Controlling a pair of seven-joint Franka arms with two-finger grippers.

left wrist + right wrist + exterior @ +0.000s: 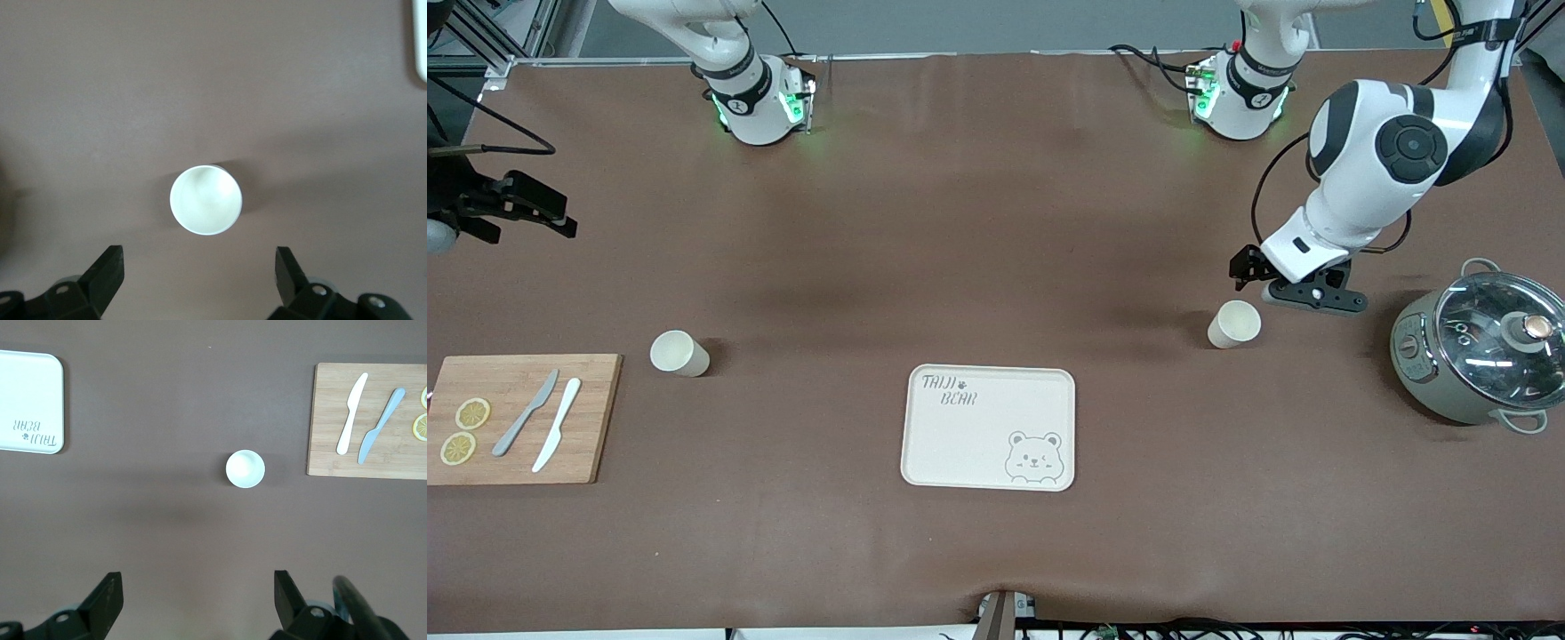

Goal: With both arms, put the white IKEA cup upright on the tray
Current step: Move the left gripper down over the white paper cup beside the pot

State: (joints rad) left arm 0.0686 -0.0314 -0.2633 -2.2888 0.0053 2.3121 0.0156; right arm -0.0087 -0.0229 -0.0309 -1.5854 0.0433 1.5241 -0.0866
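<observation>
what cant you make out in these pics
- Right gripper: front view, cut off by the picture's edge; only black parts show.
- Pot contents: front view, glare on the glass lid hides them.
- Left gripper: left wrist view, the edge cuts off all but its fingers.

Open tabletop around tray (989, 427), pot (1476, 354) beside one cup (1233, 324), cutting board (520, 418) beside the other cup (679, 353)
</observation>
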